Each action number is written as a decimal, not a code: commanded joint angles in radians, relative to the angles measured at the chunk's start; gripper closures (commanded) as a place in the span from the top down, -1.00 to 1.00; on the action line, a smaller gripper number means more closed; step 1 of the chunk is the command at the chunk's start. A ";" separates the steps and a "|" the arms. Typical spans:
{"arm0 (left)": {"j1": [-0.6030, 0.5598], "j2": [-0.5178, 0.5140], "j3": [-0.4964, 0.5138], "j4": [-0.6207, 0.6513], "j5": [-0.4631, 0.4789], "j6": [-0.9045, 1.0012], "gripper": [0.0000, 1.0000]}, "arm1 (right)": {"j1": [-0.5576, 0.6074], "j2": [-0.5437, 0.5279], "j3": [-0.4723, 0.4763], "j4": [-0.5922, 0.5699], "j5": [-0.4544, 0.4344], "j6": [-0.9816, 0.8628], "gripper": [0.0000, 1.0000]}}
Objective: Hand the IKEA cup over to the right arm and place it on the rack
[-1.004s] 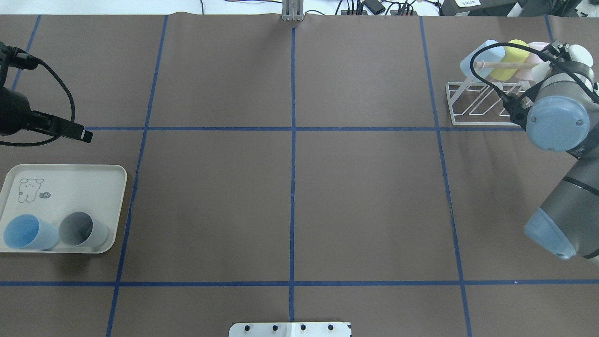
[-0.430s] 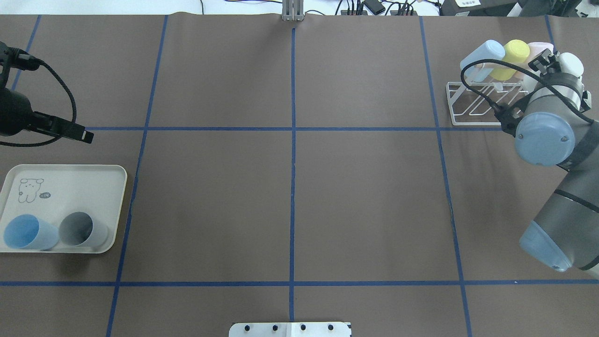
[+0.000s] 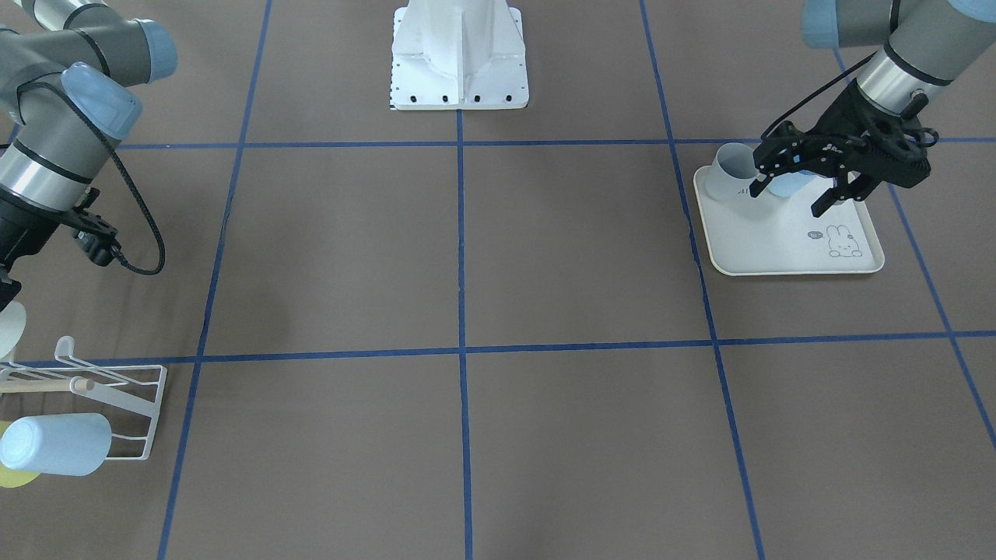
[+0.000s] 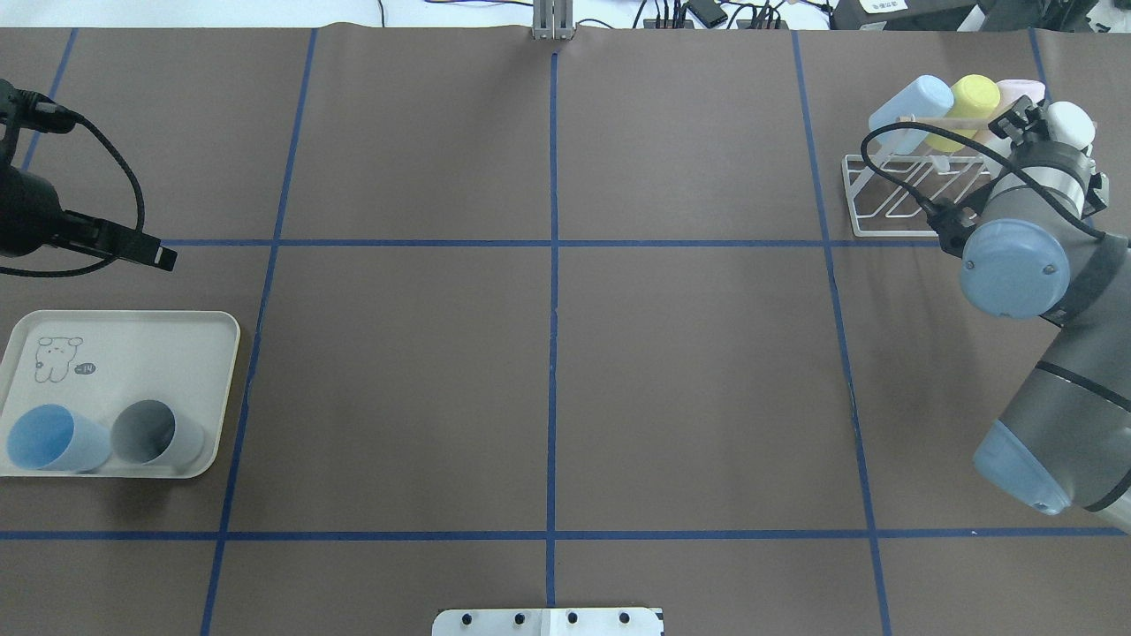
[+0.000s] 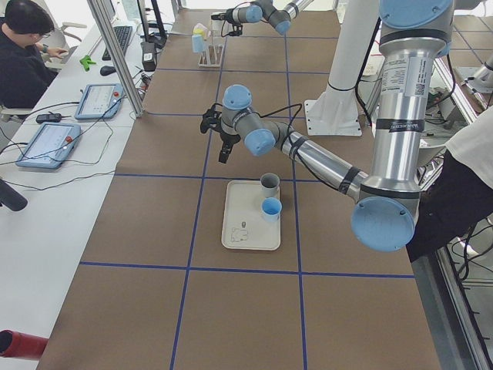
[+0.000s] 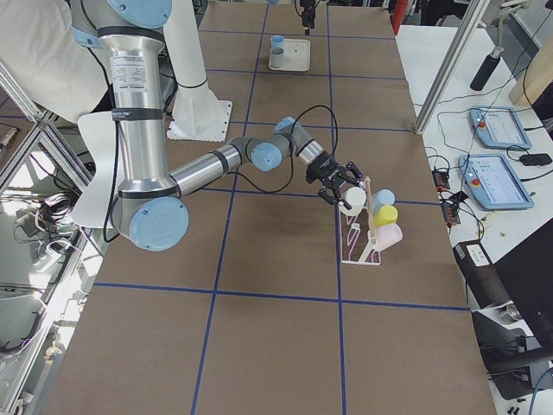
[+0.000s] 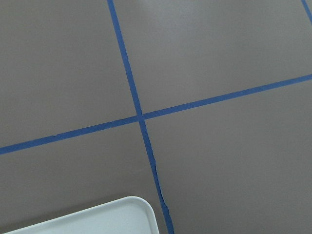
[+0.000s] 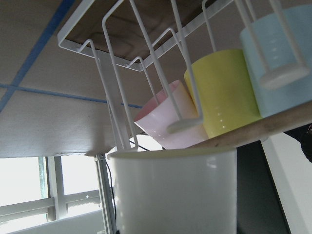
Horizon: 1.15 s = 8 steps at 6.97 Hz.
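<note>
My right gripper (image 4: 1043, 119) is shut on a white cup (image 4: 1072, 124) and holds it at the right end of the white wire rack (image 4: 888, 196). In the right wrist view the white cup (image 8: 170, 190) sits just below the rack's prongs (image 8: 146, 73) and the wooden dowel (image 8: 263, 127). Light blue (image 4: 914, 102), yellow (image 4: 970, 95) and pink (image 4: 1016, 90) cups hang on the rack. My left gripper (image 3: 786, 201) is open and empty above the rabbit tray (image 3: 778, 241).
The cream tray (image 4: 150, 344) at the front left holds a blue cup (image 4: 53, 439) and a grey cup (image 4: 155, 433), both standing upright. Blue tape lines grid the brown table. The robot base plate (image 4: 548, 621) is at the front edge.
My right arm has swung a little to the left and carried the white cup slightly down towards the rack's end. The left arm has barely moved.
</note>
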 commanded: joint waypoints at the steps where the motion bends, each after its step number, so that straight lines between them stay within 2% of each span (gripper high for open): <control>1: 0.000 0.000 0.004 0.000 0.000 0.000 1.00 | -0.007 0.011 -0.009 0.002 -0.001 -0.002 -0.57; 7: 0.002 0.000 0.005 0.000 0.000 0.000 1.00 | -0.007 0.030 -0.058 0.003 -0.002 -0.019 -0.52; 8: 0.000 0.000 0.005 0.000 0.000 0.000 1.00 | -0.007 0.030 -0.065 0.003 -0.006 -0.021 -0.43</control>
